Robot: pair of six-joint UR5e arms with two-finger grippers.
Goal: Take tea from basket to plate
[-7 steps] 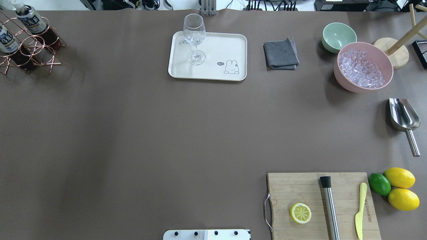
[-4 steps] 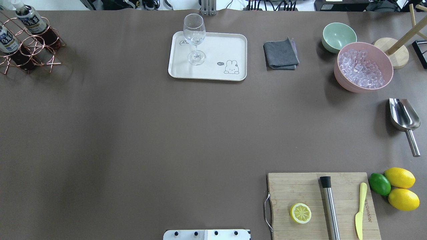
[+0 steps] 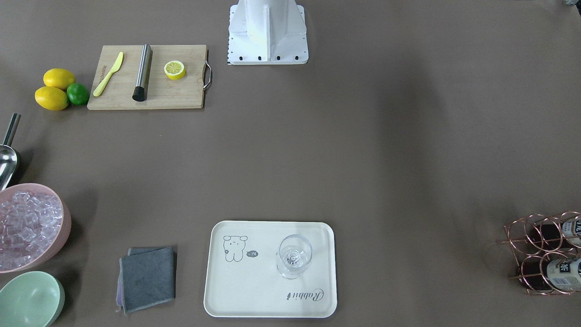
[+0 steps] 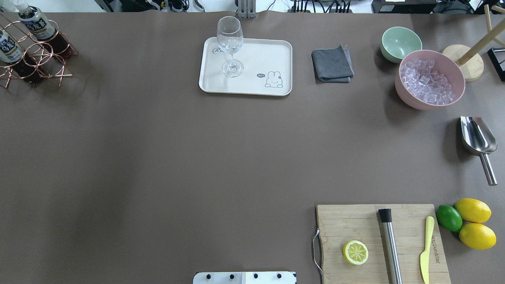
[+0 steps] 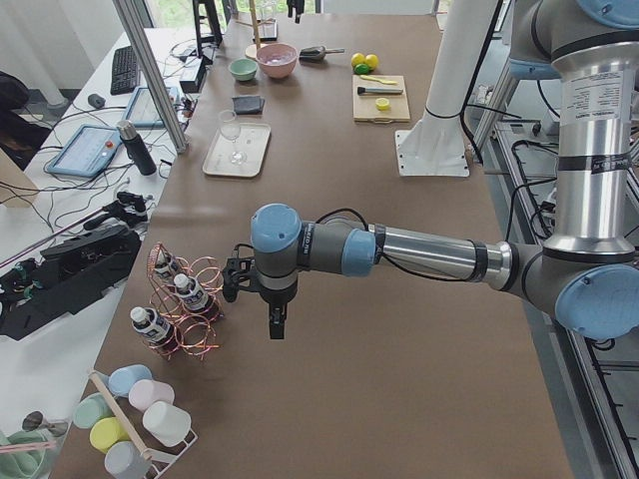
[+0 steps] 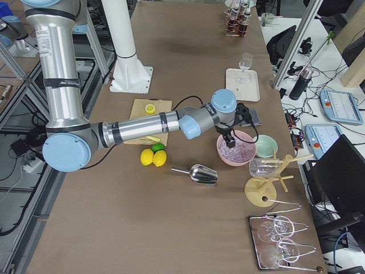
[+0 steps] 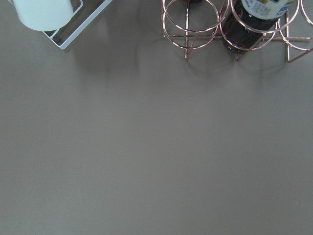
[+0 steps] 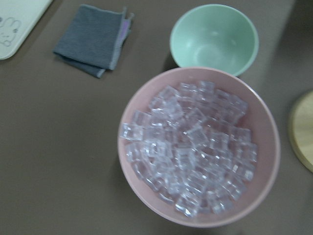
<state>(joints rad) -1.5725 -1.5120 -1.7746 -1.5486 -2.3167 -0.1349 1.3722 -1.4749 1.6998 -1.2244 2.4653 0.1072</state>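
Observation:
The copper wire basket stands at the table's far left corner and holds three tea bottles; two show in the overhead view. One bottle in the basket shows at the top of the left wrist view. The cream plate lies far centre with a clear stemmed glass on it. My left gripper points down beside the basket; I cannot tell if it is open. My right gripper hangs over the pink ice bowl; I cannot tell its state.
A grey cloth, a pale green bowl and the pink bowl of ice lie right of the plate. A metal scoop, a cutting board and lemons are on the right. A cup rack stands near the basket.

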